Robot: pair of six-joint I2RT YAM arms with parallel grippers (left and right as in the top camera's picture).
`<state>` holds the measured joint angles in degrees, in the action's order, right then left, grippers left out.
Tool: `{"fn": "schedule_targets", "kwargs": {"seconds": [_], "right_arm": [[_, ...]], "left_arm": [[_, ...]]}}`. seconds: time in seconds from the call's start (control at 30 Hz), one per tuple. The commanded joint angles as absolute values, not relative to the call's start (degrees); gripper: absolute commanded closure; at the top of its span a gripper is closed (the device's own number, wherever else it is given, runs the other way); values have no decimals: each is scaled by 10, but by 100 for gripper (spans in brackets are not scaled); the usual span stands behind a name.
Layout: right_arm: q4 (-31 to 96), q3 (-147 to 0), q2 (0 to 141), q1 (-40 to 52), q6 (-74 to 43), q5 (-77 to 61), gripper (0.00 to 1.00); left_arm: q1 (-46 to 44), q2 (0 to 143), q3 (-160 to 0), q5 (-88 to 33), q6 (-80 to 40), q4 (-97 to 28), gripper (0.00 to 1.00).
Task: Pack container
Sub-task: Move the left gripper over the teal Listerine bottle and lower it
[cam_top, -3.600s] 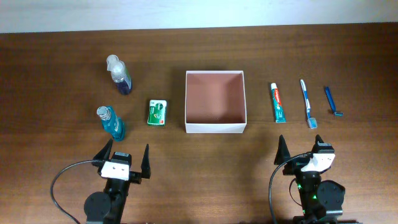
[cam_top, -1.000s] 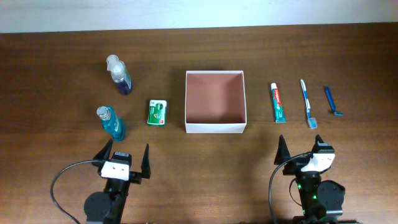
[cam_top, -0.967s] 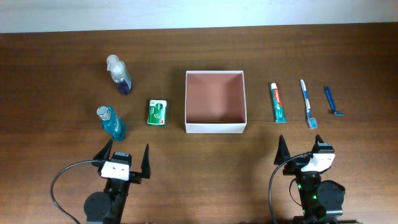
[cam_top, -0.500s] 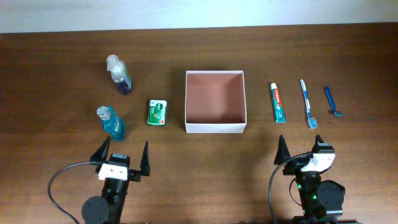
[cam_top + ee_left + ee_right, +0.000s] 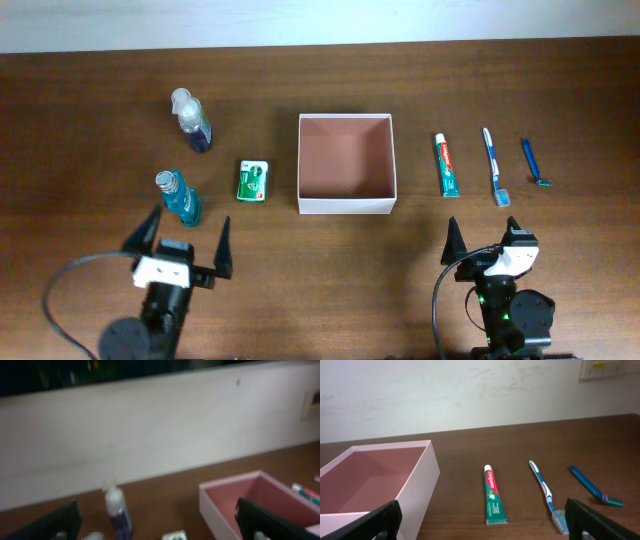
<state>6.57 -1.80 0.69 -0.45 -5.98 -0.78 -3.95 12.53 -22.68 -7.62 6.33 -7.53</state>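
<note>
Centrally, we see the container [image 5: 346, 205] resting flat on the brown wooden table [image 5: 90, 120], a square, shallow box with white outer walls and a reddish-brown floor showing bare. Just beside it on the left lies a small green packet [image 5: 253, 181], apart from the wall. Further left a teal bottle [image 5: 181, 196] lies nearer us, and a spray bottle [image 5: 191, 121] with dark blue liquid lies beyond it. To the container's right we find three things side by side, each apart from the next: a toothpaste tube [image 5: 447, 165] nearest the box, then a toothbrush [image 5: 494, 165] with its head toward us, then a blue razor [image 5: 534, 163] furthest out. At the near edge of the table the left gripper [image 5: 191, 216] has its fingers spread wide with nothing between them, and their tips reach up beside the teal bottle. The right gripper [image 5: 486, 236] is spread just as wide and also holds nothing, and it stands well short of the toothpaste tube. Our left wrist view is blurred, yet it shows the box's corner at the right and the spray bottle ahead. Our right wrist view is sharp, with the box at the left, the three toiletries ahead and a pale wall [image 5: 470, 390] behind the table.
</note>
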Motion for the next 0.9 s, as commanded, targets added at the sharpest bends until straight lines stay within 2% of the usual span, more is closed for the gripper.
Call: {"fn": "schedule_targets", "kwargs": {"seconds": [0.0, 0.2, 0.3, 0.5, 0.63, 0.73, 0.87], "right_arm": [[66, -13, 2, -9, -58, -13, 2], [66, -13, 2, -9, -58, -13, 1], [66, -13, 2, -9, -58, -13, 2], [66, -13, 2, -9, -58, -13, 1], [66, -13, 2, -9, -58, -13, 2], [66, -13, 2, -9, -58, -13, 2], [66, -13, 2, -9, -58, -13, 2]], "left_arm": [[-36, 244, -385, -57, 110, -163, 1], [-36, 447, -625, -41, 165, -359, 1], [-36, 511, -677, -15, 99, -387, 1], [-26, 627, -719, 16, 56, -436, 1], [24, 691, -721, 10, 3, -445, 1], [77, 720, -721, -44, -5, -444, 1], [120, 737, -721, -51, -4, -447, 1]]}}
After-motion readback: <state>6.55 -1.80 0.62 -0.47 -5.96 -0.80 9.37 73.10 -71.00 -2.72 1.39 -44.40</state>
